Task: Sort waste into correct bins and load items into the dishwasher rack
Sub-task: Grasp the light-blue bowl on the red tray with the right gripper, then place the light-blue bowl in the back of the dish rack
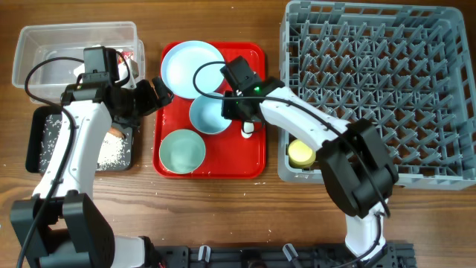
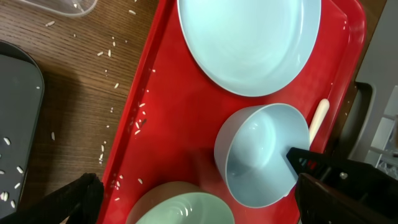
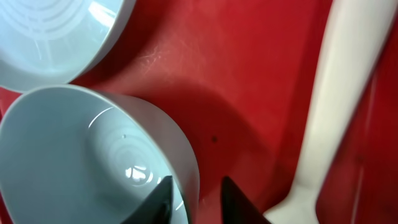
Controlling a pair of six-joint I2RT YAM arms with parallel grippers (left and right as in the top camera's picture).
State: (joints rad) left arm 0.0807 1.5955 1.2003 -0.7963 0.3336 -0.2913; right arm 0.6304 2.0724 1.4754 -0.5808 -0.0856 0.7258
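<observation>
My right gripper (image 1: pixel 229 112) (image 3: pixel 196 200) pinches the rim of the pale blue bowl (image 1: pixel 210 115) (image 2: pixel 261 155) (image 3: pixel 81 155), one finger inside and one outside. The bowl sits flat on the red tray. The pale blue plate (image 1: pixel 192 67) (image 2: pixel 249 43) lies behind it, the mint-green bowl (image 1: pixel 182 150) (image 2: pixel 180 208) in front, and the white spoon (image 1: pixel 247 128) (image 3: pixel 336 93) to its right. My left gripper (image 1: pixel 158 93) (image 2: pixel 205 199) is open and empty over the tray's left edge. The yellow cup (image 1: pixel 300 152) stands in the grey rack (image 1: pixel 446 89).
The red tray (image 1: pixel 256 160) lies between the bins and the rack. The clear tub (image 1: pixel 74 37) is at the far left with a bit of red wrapper (image 1: pixel 139 54). The black tray (image 1: pixel 37 141) holds rice (image 1: pixel 111 152). Loose grains (image 2: pixel 106 53) dot the table.
</observation>
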